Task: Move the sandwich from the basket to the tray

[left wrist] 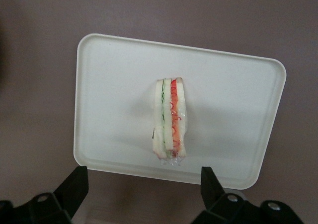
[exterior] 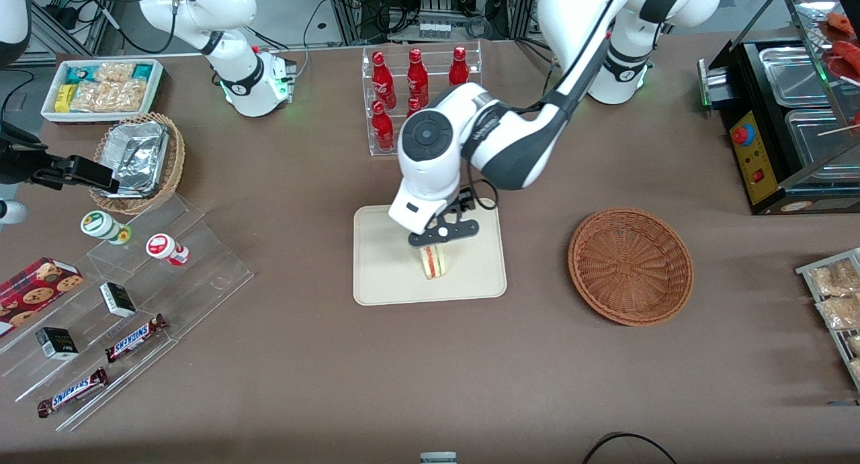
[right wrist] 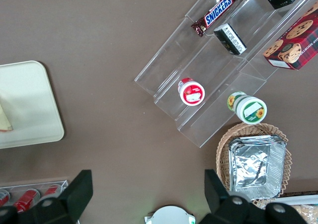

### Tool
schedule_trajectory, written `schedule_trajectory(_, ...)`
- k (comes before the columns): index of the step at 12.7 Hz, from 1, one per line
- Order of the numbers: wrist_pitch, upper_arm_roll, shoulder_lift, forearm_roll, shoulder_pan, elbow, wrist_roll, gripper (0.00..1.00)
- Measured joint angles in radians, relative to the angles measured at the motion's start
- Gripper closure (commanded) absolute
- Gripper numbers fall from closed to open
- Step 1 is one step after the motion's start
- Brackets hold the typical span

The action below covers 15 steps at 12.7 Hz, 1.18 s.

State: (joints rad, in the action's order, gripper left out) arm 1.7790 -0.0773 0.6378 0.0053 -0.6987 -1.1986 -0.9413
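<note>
Sandwich (exterior: 435, 261) stands on edge near middle of tray (exterior: 376, 276), well inside low rim, so placement looks done. Tool (exterior: 440, 239) hovers well above it, fingers (left wrist: 74, 186) spread wide, gripping nothing. Wedge: pale bread, green and red filling stripes, clear wrap. Basket (exterior: 630, 266) empty on table (exterior: 269, 356), toward working arm's end.

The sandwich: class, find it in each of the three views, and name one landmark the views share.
Front view: the sandwich stands on the tray, well below the open claw, with the basket empty.
Left wrist view: the sandwich sits mid-tray, apart from both claw fingers.
Right wrist view: only a pale corner shows at the picture's edge, on the tray.
Shared landmark: the tray.
</note>
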Motion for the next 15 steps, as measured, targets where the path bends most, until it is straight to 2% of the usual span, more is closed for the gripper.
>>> schedule_trajectory(4,-0.128,0.005,-0.057,0.000,0.112,-0.015,0.057,0.00)
schedule_trajectory(12,-0.151,0.008,-0.291,-0.001,0.393,-0.238,0.520,0.00)
schedule_trajectory(15,-0.202,0.008,-0.356,-0.009,0.506,-0.278,0.702,0.00)
